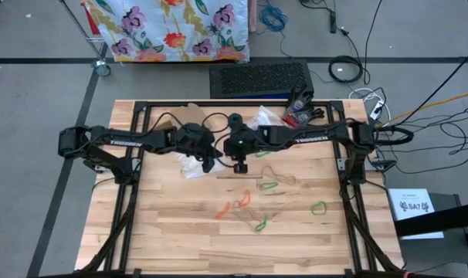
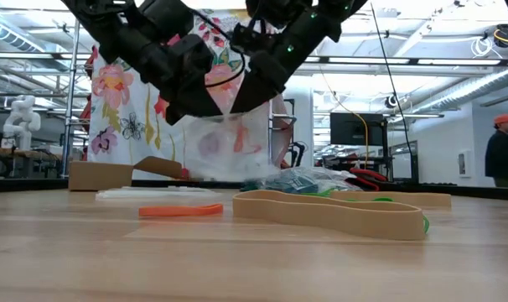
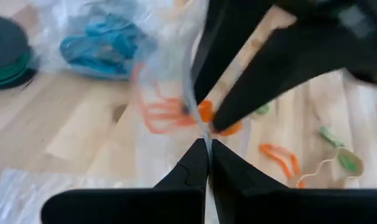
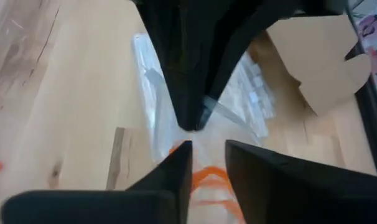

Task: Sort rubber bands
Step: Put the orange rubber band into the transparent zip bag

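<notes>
- We see the left gripper at table centre, its jaws pinched tight on a clear plastic bag holding orange rubber bands.
- Facing it, the right gripper has its jaws parted, holding nothing.
- Loose rubber bands lie scattered nearer the front, their long axes pointing differently.

**Around the desk: bags, cardboard, cables and cloth**

A light wooden desk carries a dark metal frame along its edges. Near its far edge lie a piece of brown cardboard and clear plastic bags; another clear bag sits nearer the middle. A black perforated box stands just beyond the far edge. A flowered cloth hangs farther back. Black cables trail over the grey floor. A white sheet lies beside the desk. In the low view, a person stands far off in the room.
</notes>
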{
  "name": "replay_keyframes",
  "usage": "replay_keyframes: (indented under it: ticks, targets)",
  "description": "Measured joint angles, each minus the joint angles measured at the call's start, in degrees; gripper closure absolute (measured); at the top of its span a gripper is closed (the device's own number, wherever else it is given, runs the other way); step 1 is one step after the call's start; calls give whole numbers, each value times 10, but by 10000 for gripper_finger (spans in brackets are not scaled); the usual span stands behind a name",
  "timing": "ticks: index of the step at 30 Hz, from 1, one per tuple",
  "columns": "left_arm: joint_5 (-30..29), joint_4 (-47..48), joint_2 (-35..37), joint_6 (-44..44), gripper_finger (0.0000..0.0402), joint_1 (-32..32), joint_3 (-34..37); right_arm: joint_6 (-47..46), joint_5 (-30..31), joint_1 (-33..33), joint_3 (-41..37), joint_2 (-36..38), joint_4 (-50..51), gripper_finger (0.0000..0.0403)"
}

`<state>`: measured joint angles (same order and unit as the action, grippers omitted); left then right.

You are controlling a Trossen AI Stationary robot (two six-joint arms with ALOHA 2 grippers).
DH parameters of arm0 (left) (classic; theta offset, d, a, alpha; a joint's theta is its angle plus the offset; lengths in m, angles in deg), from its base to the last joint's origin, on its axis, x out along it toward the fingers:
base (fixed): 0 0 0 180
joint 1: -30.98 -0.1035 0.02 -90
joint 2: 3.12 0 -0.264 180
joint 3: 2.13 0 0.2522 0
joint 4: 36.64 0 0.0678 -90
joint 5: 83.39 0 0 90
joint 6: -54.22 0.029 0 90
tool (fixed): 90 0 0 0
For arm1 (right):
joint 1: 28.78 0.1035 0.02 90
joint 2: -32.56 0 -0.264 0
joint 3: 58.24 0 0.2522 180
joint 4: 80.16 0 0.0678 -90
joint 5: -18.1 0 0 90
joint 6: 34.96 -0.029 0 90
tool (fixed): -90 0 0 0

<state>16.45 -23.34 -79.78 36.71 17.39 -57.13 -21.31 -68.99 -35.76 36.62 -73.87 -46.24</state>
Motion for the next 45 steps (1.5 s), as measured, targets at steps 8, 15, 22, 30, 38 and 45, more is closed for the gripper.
replay_keyframes:
  ticks: [8,15,22,30,38,45]
  targets:
    - [-51,65,0,35,389,-4,0,-31,-1,9,0,42,11,260]
    - [-56,70,0,45,389,10,3,-50,-44,45,0,15,28,259]
    - [-56,70,0,36,389,54,3,-42,-58,93,0,-16,25,270]
    - [-95,76,0,1,389,113,3,-52,-58,134,0,-52,-4,271]
    - [-161,152,20,-5,389,173,4,-90,-36,175,0,-99,-53,271]
    - [-199,139,64,-55,389,231,35,-125,-28,210,1,-139,-82,271]
